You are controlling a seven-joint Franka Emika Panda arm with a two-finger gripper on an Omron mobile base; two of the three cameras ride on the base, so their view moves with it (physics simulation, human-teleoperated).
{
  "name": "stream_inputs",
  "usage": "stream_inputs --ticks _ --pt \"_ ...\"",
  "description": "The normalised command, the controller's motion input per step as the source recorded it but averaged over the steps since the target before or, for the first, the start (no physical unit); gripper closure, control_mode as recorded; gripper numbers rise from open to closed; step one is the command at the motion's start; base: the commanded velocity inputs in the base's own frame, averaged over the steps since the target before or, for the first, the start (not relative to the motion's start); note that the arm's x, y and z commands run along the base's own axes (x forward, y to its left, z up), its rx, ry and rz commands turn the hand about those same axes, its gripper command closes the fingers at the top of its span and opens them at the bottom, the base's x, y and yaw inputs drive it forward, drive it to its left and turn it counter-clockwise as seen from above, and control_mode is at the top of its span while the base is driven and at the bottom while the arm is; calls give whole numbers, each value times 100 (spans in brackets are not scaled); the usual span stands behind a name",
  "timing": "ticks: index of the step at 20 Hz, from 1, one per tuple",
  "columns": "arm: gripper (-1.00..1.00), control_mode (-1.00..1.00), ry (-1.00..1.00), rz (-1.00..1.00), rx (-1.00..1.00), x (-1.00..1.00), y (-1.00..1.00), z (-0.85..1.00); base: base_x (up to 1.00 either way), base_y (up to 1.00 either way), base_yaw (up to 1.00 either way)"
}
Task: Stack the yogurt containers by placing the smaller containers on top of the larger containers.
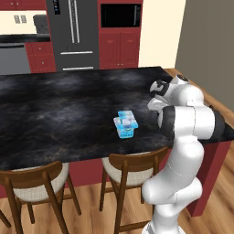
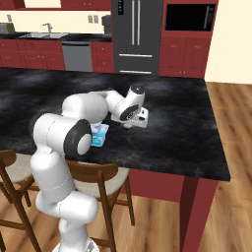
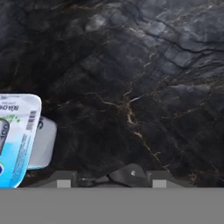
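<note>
The 2 yogurt containers sit together on the dark marbled table (image 1: 55, 109), near its front edge and above the 2 wooden chairs (image 1: 130, 171) tucked under it. From the left base view the larger tub (image 1: 126, 129) is light blue with a wide rim, and the smaller cup (image 1: 124, 115) lies against its far side, touching it; whether the cup rests partly on the tub or just beside it cannot be told from here. From the right base view, a patch of the light-blue tub (image 2: 101, 134) shows past the arm's elbow. In the hand view the tub's white-and-blue printed lid (image 3: 17, 140) fills the lower left corner, with a pale rounded container edge (image 3: 44, 142) just beside it.

The hand (image 2: 129, 125) hovers low over bare table to the right of the containers, apart from them, pointing down. Its 2 finger tips (image 3: 63, 179) stand apart at the bottom of the hand view with nothing between them, so the hand is open and holds nothing.

A steel refrigerator (image 1: 73, 34) and red cabinets (image 1: 119, 45) stand behind the table.
</note>
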Motion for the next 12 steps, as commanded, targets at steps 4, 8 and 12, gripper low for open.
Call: stream_inputs --ticks 4,8,12 --pt "100 -100 0 8 0 0 0 55 0 0 0" --pt "100 -100 -6 9 3 0 5 35 0 0 0" --pt "100 -100 -11 9 2 -1 8 47 0 0 0"
